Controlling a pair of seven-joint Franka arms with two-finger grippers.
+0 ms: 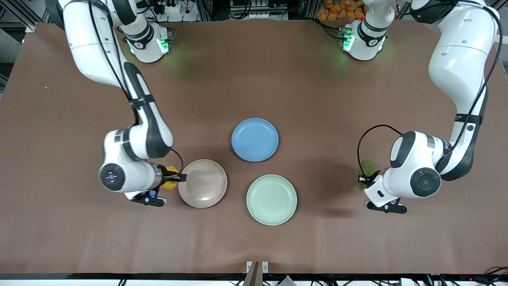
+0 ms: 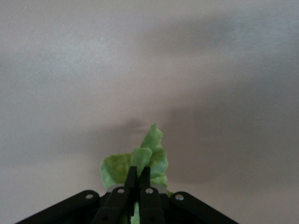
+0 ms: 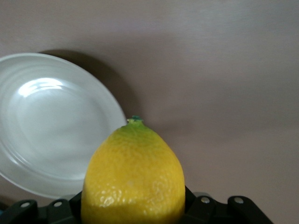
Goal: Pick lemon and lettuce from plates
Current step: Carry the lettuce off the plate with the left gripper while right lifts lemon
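Observation:
My right gripper (image 1: 171,178) is shut on the yellow lemon (image 1: 170,177) and holds it over the table just beside the beige-pink plate (image 1: 202,183), toward the right arm's end. In the right wrist view the lemon (image 3: 134,179) fills the jaws and hides the fingers, with that plate (image 3: 46,126) empty beside it. My left gripper (image 1: 364,178) is shut on the green lettuce (image 1: 367,167) and holds it over bare table toward the left arm's end, well apart from the pale mint green plate (image 1: 271,200), which is empty. In the left wrist view the lettuce (image 2: 145,156) is pinched between the fingers (image 2: 131,177).
An empty blue plate (image 1: 254,139) lies farther from the front camera than the two other plates, between them. The brown table mat (image 1: 254,71) runs wide around the plates. A small bracket (image 1: 256,267) sits at the table's near edge.

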